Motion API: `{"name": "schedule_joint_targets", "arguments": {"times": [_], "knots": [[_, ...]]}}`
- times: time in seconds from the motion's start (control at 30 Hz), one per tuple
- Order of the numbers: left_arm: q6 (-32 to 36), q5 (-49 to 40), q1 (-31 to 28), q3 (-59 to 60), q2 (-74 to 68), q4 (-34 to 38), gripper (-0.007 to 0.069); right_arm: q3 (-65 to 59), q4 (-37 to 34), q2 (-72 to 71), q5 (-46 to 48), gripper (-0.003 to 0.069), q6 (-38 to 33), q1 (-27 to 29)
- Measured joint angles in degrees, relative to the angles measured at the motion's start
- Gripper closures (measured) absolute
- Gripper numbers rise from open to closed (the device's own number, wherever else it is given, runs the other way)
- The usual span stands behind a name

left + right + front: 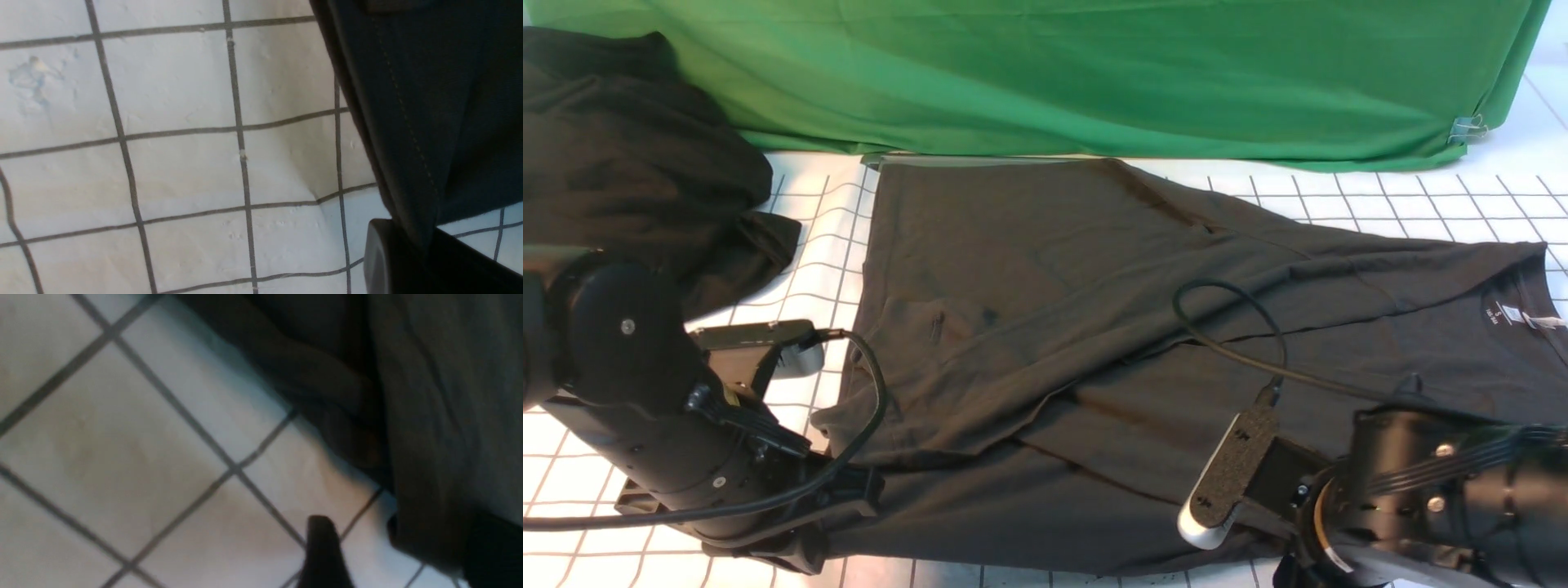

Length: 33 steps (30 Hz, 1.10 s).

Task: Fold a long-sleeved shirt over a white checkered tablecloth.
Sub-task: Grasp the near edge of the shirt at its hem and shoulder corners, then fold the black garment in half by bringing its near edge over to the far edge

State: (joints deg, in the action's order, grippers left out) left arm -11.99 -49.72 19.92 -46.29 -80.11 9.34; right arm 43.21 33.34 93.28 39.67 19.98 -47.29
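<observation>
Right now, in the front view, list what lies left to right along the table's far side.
Black heap → bare strip of tablecloth → shirt → neck label at the shirt's right end.

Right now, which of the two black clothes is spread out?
The long-sleeved shirt in the middle, with the white neck label; the other black garment is a bunched heap far left.
</observation>
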Motion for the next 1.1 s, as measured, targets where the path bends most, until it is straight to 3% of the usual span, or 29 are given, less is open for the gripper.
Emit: {"name": "schedule_joint_targets", "arguments": {"times": [0.3,0.53,0.77,1.1], "knots": [[0.05,-0.64,0.00,-0.56,0.18,0.00,0.0609,0.07,4.81,2.79,-1.81,0.0624,2.86,0.00],[0.23,-5.36,0.00,-4.15,5.23,-0.18,0.0609,2.19,-0.18,-3.49,5.33,0.0641,0.80,-0.06],[0.29,-13.25,0.00,-3.72,6.87,-0.73,0.0609,1.97,-19.13,-13.28,10.12,0.0641,-9.13,-0.06],[1.51,-14.35,0.00,0.69,7.21,0.52,0.0609,-0.54,-22.19,-15.66,13.62,0.0641,-10.68,-0.06]]}}
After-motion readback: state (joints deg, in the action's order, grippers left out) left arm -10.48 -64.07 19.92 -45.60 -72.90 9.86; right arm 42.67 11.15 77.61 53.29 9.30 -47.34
